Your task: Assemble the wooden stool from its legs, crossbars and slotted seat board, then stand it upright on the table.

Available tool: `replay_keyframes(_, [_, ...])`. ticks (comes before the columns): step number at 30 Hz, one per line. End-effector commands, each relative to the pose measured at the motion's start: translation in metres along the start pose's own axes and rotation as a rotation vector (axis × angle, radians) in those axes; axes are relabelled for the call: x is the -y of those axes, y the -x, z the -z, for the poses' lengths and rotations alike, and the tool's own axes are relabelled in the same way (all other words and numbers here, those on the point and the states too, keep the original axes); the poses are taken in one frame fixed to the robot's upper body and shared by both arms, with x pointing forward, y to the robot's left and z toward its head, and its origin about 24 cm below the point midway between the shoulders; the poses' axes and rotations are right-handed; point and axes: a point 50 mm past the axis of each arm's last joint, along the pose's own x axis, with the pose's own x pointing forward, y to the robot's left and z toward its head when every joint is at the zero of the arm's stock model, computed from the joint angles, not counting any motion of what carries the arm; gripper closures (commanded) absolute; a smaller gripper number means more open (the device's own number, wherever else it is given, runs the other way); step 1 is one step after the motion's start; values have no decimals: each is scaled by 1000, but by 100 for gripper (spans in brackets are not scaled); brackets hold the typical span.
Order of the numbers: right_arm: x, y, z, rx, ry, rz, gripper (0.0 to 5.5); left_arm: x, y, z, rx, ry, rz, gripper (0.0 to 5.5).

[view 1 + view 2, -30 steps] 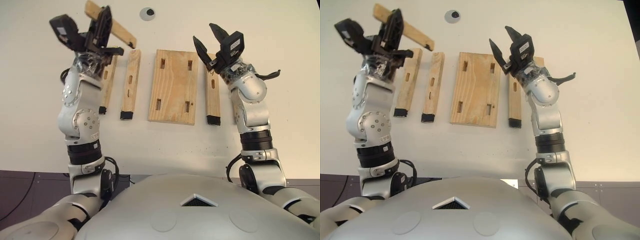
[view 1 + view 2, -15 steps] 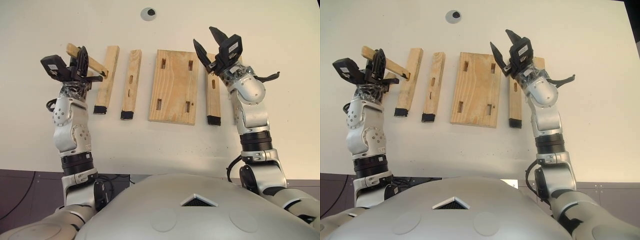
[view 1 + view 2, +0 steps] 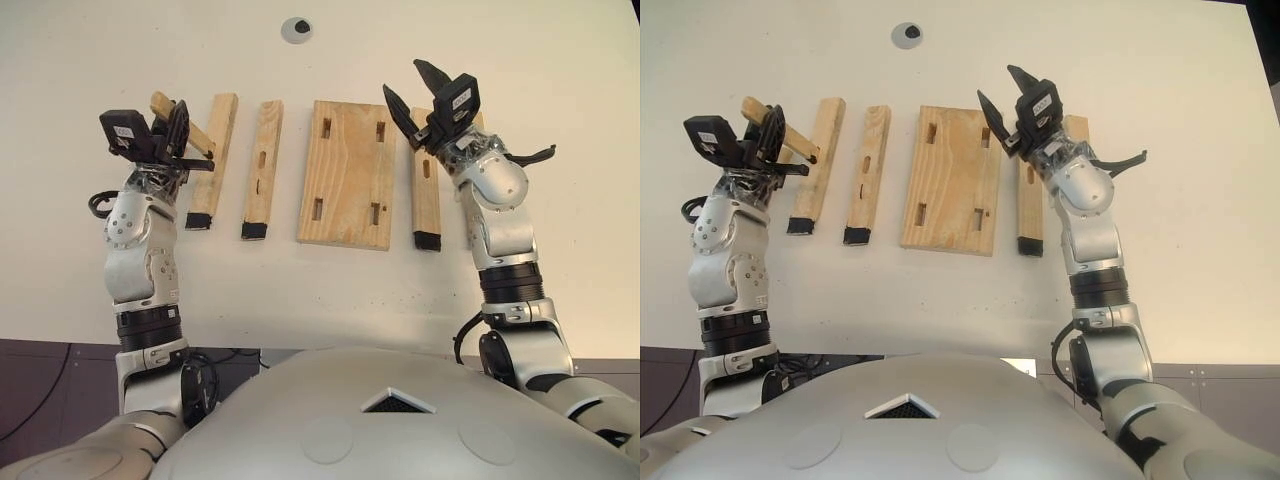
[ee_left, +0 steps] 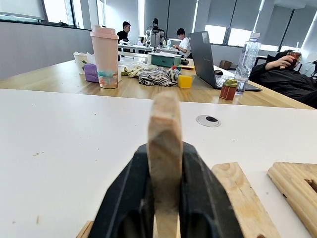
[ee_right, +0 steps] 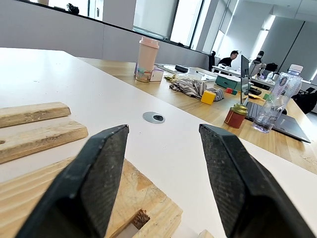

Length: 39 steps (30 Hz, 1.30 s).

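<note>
Although every part is laid out, only the crossbar and outer left leg are joined so far.

- Seat board [image 3: 347, 172]: flat on the table [image 3: 600, 200], slots empty.
- Outer left leg [image 3: 213, 160], inner left leg [image 3: 262, 168], right leg [image 3: 425, 195]: lying beside the board.
- Crossbar [image 3: 201, 141]: clamped in the left gripper [image 3: 178, 128], its end in the outer left leg's slot.
- Right gripper [image 3: 425, 90]: jaws wide apart, empty, above the board's far right corner.
- Remaining, by my reckoning: the rest of the assembly, then standing it upright.

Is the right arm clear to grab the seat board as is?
Probably yes. The right claw is open and empty over the far right corner of the seat board, with nothing lying on the board or between the two.
</note>
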Motion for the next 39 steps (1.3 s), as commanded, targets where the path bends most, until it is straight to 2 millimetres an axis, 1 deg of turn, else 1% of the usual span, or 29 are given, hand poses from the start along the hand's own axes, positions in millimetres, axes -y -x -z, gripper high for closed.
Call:
replay_keyframes(1, [-3,0,2,-17,3,-18,289,4,12,51,-263,31,11,512])
replay_keyframes(2, [-4,0,2,-18,1,-20,289,5,15,60,-300,42,10,512])
replay_keyframes(4, [-6,-1,2,-18,-3,-24,289,6,18,71,-334,67,3,512])
replay_keyframes(6, [-9,-1,2,-19,-9,-29,289,1,23,83,-366,94,-22,512])
replay_keyframes(8, [-11,-1,2,-18,-14,-34,289,-2,27,89,-383,97,-33,512])
replay_keyframes(10, [-11,0,3,-22,-18,-31,289,-3,27,89,-383,95,-25,512])
replay_keyframes(12, [-11,1,4,-25,-18,-27,289,1,23,79,-336,90,14,512])
replay_keyframes(14, [-11,1,3,-25,-19,-21,289,1,16,57,-249,63,25,512])
replay_keyframes(15, [-11,2,3,-24,-19,-14,289,-3,14,43,-205,40,14,483])
replay_keyframes(17, [-11,2,3,-20,-21,-4,289,-12,16,19,-156,5,-5,460])
replay_keyframes(18, [-11,3,3,-19,-22,5,289,-15,16,13,-151,-8,-3,446])
replay_keyframes(20, [-12,6,3,-19,-24,23,289,-17,24,3,-198,-37,18,418])
replay_keyframes(21, [-13,7,4,-20,-26,30,289,-18,30,3,-254,-39,16,397])
replay_keyframes(22, [-14,8,5,-22,-27,32,289,-18,35,4,-306,-34,23,386])
replay_keyframes(25, [-22,12,8,-35,-39,28,289,-13,40,7,-414,19,47,336])
replay_keyframes(26, [-24,12,8,-38,-41,23,289,-12,42,9,-446,21,46,327])
replay_keyframes(29, [-26,12,8,-38,-41,13,289,-12,45,14,-494,21,42,282])
replay_keyframes(31, [-25,12,8,-38,-39,14,289,-12,46,16,-513,20,43,242])
replay_keyframes(32, [-24,12,8,-38,-37,14,289,-12,47,19,-528,15,40,235])
replay_keyframes(34, [-24,12,8,-39,-36,14,289,-12,50,25,-556,12,35,201])
replay_keyframes(37, [-24,12,8,-41,-35,9,289,-14,51,33,-585,20,28,201])
replay_keyframes(39, [-25,11,8,-42,-36,6,289,-14,52,36,-597,21,31,227])
